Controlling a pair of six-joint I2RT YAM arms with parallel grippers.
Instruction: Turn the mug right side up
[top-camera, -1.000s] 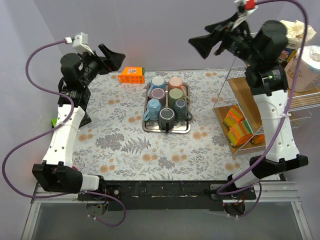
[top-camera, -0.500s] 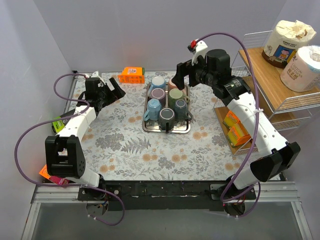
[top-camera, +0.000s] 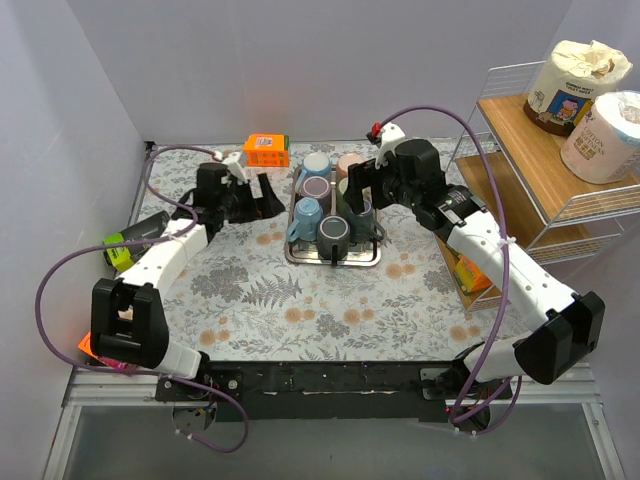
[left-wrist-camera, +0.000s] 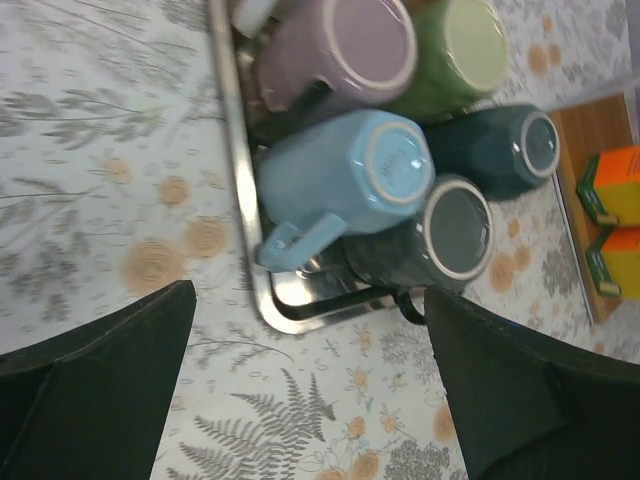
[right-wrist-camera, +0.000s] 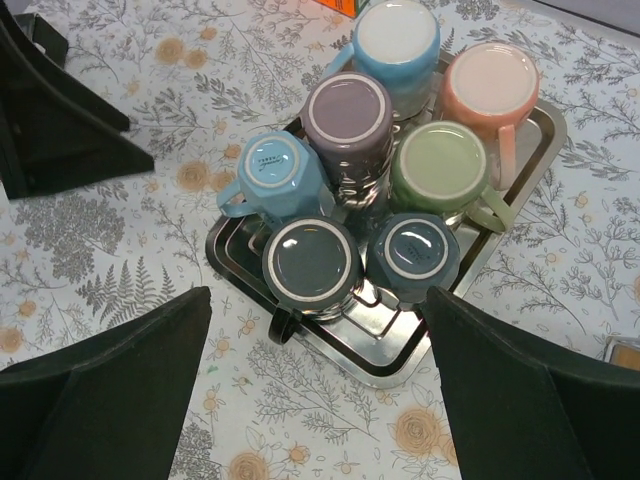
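Note:
Several mugs stand upside down, packed together on a metal tray. Among them are a light blue one, a dark grey one and a dark teal one. My left gripper is open and empty, low over the table just left of the tray. Its wrist view shows the light blue mug and the tray rim ahead of the gripper. My right gripper is open and empty above the tray. In the right wrist view the gripper hangs over the dark grey mug and the dark teal mug.
An orange box lies at the back of the table, left of the tray. A wire shelf stands at the right with paper rolls on top and orange packets below. A green object lies at the left edge.
Both arms have come down from raised poses. The left gripper has moved right to the tray's left side. The right gripper has dropped over the mugs.

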